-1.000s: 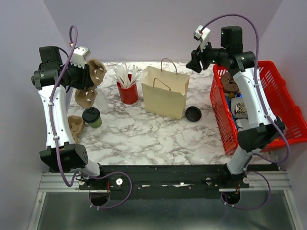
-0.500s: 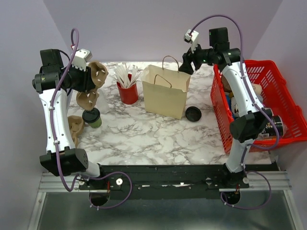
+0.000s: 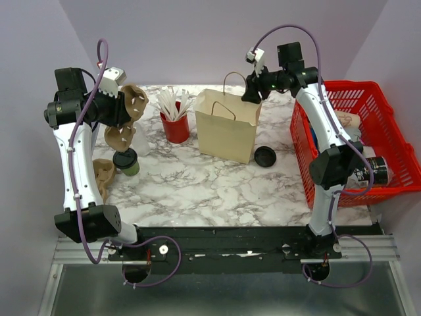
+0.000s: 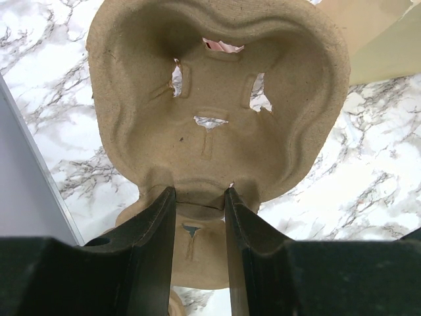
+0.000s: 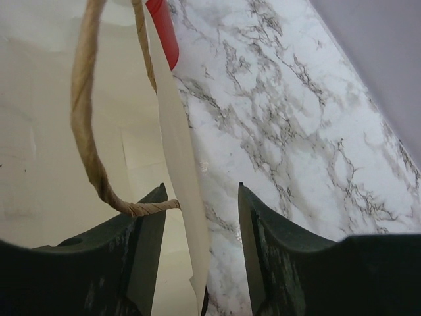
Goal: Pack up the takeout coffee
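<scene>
Brown moulded pulp fills the left wrist view: a cup carrier (image 4: 217, 99) whose narrow middle, between its two lobes, is pinched between the two dark fingers of the left gripper (image 4: 199, 197), the jaws narrowed so that only the width of that narrow middle lies between them. From the top camera the carrier hangs tilted in the air at the upper left of the frame, above the marble table (image 3: 217, 187). The takeout coffee (image 3: 125, 160), an olive-green cup with its black lid on, stands upright on the table at the left of the frame, just below the lower lobe of the held carrier; whether the two touch cannot be told. A second pulp carrier (image 3: 103, 172) lies on the table just beside the cup, towards the left edge. The right gripper (image 5: 200, 191) is at the upper right corner of the paper bag (image 3: 227, 128), which stands open in the upper middle of the frame. Its jaws are parted, one on each side of the bag's thin wall, and bare marble shows between the wall and the finger at the right of that view, so nothing is clamped. The bag's twine handle (image 5: 79, 99) loops down to the other finger. A red cup of white sticks (image 3: 175, 122) stands left of the bag, a loose black disc (image 3: 265, 156) lies at its lower right, and a red basket (image 3: 395, 131) sits at the right edge.
</scene>
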